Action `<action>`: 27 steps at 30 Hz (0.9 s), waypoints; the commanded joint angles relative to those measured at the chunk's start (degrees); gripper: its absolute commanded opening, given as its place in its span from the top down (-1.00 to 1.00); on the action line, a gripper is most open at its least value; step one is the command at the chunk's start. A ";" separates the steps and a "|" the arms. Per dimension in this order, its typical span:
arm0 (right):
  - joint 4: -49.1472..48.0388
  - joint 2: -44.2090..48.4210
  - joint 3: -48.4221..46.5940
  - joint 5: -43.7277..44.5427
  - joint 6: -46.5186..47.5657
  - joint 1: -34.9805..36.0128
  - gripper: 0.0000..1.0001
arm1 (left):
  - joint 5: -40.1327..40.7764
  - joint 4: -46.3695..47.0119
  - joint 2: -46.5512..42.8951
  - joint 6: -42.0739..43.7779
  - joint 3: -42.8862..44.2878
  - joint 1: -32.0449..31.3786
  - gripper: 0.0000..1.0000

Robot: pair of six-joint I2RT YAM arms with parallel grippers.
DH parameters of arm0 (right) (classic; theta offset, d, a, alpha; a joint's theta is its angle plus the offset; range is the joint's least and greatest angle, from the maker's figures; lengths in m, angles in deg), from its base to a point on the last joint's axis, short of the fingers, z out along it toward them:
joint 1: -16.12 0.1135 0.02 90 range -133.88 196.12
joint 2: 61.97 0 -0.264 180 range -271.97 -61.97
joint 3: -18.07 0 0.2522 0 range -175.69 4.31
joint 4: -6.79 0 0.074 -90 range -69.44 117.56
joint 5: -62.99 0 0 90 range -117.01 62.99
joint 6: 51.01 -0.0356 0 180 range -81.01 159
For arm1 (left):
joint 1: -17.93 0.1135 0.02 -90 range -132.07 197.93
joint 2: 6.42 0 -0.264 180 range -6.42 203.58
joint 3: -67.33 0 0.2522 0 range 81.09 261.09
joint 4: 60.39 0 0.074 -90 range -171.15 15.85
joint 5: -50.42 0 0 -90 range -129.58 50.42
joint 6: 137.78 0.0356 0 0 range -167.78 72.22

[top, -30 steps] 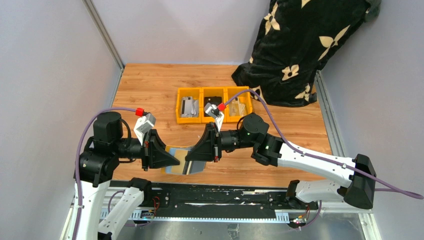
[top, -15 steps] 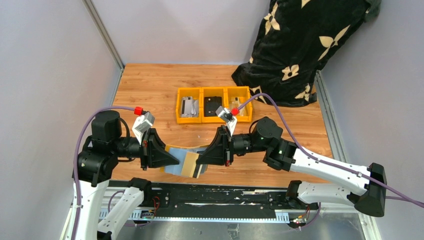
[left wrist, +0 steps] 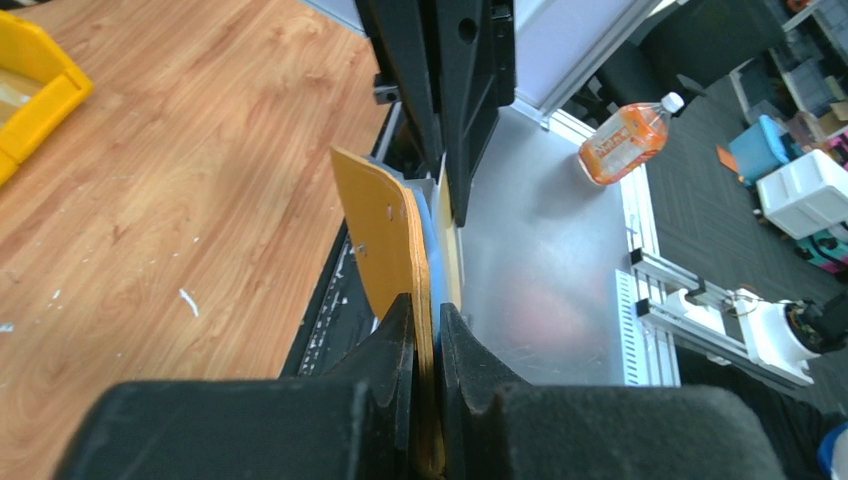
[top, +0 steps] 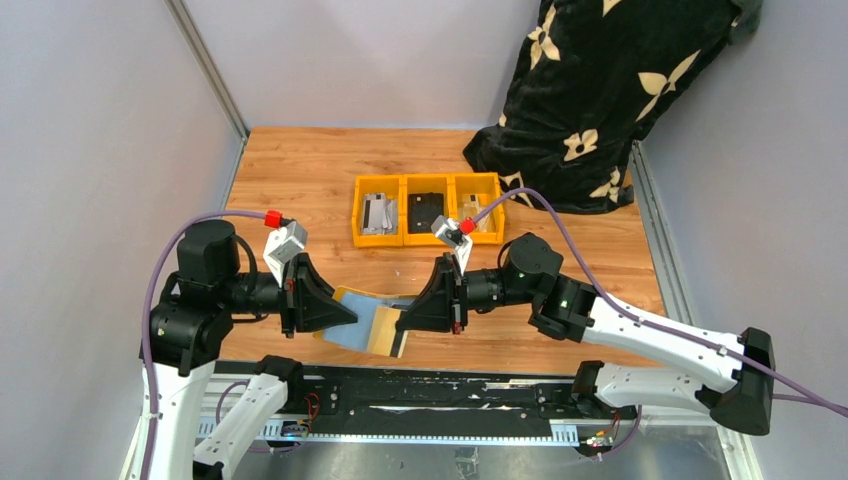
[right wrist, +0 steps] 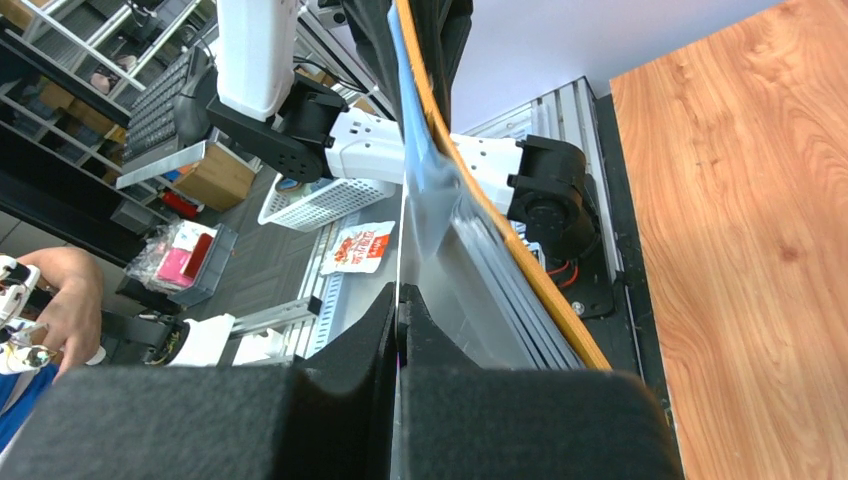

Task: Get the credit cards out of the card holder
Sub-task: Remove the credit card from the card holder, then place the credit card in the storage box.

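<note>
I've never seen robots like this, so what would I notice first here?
Two robot arms meet at the near table edge, sharing a mustard card holder: the left fingers clamp its edge, and the right fingers pinch a thin pale card. Behind them sits a row of yellow bins, and a black cloth with cream flowers fills the far right corner.

Yellow bins (top: 380, 241) (three abreast) beside black floral cloth (top: 610, 90)

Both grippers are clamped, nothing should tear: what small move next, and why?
Probably ease the right gripper away from the left gripper: it pinches a card by its edge, while the left clamps the card holder, so the card should slide out.
</note>
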 commanded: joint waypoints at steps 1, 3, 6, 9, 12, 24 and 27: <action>7.49 4.92 -1.66 0.72 3.18 -2.05 1.00 | 5.97 -0.33 -0.38 1.14 1.98 -0.29 1.00; 9.39 6.22 -1.56 0.29 3.36 -3.78 1.00 | 8.06 -0.32 -0.68 3.43 2.17 -0.29 1.00; 13.48 8.02 -1.80 -0.71 4.16 -7.00 1.00 | 11.45 -0.20 -1.28 5.07 2.71 -0.29 1.00; 19.52 10.15 -2.69 -1.23 6.07 -13.57 1.00 | 13.81 -0.09 -2.69 7.41 3.50 -0.29 1.00; 25.67 9.50 -4.78 -2.10 8.85 -22.11 1.00 | 14.59 -0.10 -3.25 8.91 3.72 -0.29 1.00; 39.44 -20.09 -21.33 7.80 24.12 -49.43 1.00 | 10.75 -0.22 -3.34 11.32 -2.71 -0.29 1.00; 41.06 -29.31 -26.85 11.00 26.98 -50.32 1.00 | 9.67 -0.26 -2.83 13.07 -5.40 -0.46 1.00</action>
